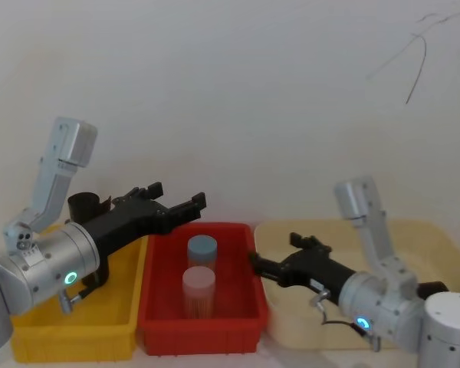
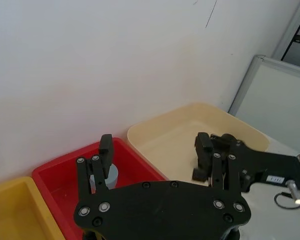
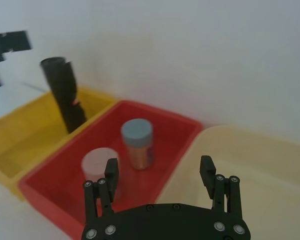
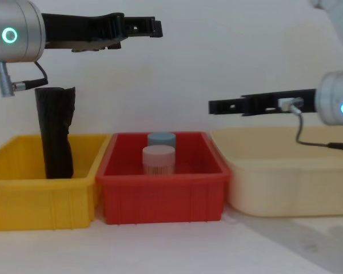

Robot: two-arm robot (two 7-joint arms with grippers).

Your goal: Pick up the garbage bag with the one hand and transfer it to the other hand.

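Left hand (image 1: pixel 179 195) raised high, spread wide, right hand (image 3: pixel 159 171) lower (likewise spread, empty), seemingly level, both reaching forward

Three bins (image 4: pixel 43 200) (image 4: pixel 160 201) (image 4: pixel 286 191), two capped jars (image 4: pixel 161 138) (image 4: pixel 158 161), one garbage bag (image 4: pixel 54 137) and two end effectors (image 4: pixel 151 25) (image 4: pixel 214 105).

The garbage bag (image 4: pixel 54 137) is matt black film, crinkly and soft-looking, ragged at the top. The yellow bin (image 4: pixel 40 202), red bin (image 4: pixel 160 200) and cream bin (image 4: pixel 286 194) all look like smooth moulded plastic with a slight sheen. The blue-lidded jar (image 1: pixel 202 249) and pale-lidded jar (image 1: pixel 198 284) have matt plastic-looking lids. The left gripper (image 1: pixel 176 195) and right gripper (image 3: pixel 159 170) are hard matt black, plastic or metal I can't tell, with shiny little screw heads.
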